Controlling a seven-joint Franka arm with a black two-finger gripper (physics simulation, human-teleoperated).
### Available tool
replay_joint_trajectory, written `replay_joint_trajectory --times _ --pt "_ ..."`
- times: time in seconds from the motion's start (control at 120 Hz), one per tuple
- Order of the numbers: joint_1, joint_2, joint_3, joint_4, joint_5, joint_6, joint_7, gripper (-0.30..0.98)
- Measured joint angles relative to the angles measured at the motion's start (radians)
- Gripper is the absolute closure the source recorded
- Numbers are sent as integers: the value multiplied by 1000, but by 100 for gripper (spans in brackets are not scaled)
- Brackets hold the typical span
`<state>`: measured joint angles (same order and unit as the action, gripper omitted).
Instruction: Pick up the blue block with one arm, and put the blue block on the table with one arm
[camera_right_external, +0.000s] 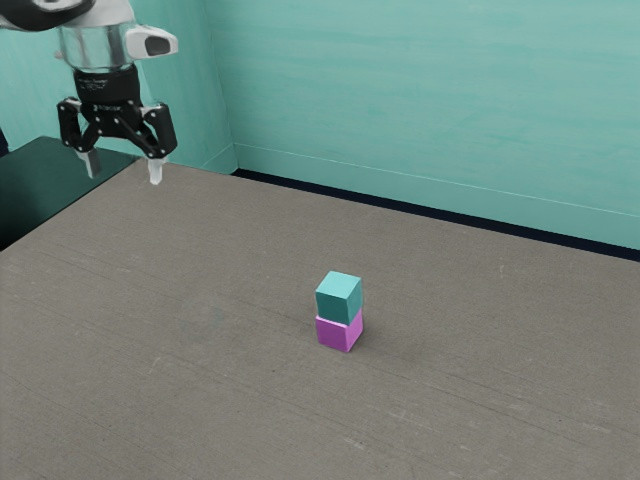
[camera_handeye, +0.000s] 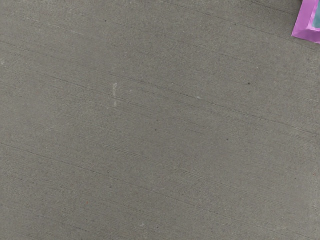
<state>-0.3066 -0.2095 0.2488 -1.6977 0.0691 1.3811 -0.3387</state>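
Since the pick-up is not yet made, the step in hand appears to be the approach. Blue block (camera_right_external: 336, 301): one, atop a pink block (camera_right_external: 334, 334) on the tabletop (camera_right_external: 180, 380). Fingers (camera_right_external: 155, 172): one pair, wide apart, empty, well away. Next move: travel over, descend astride the blue block, close.

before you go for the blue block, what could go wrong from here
The blue block sits on the purple block, so if my pincer closes too low it may grip both. The pincer is open but well away from the stack; an off-centre approach could knock the blue block down onto the table.
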Motion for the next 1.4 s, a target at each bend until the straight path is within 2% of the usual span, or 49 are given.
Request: replay_joint_trajectory --times 0.083,0.217,0.35,0.5,0.667,0.8,1.083,1.4 --pt "1 -38 -4 -56 6 83 -6 0" --pt "-39 25 -50 17 65 155 -13 0" --pt "-46 112 -93 22 77 235 -26 0" --pt "-70 238 -107 11 51 426 -41 0" --pt "-82 261 -116 -89 -26 644 -57 0" --pt "-44 284 -134 -169 -84 767 -69 0" --pt "-28 414 -165 -160 -120 891 -86 0" --pt "-26 516 -176 -126 -140 938 -79 0"
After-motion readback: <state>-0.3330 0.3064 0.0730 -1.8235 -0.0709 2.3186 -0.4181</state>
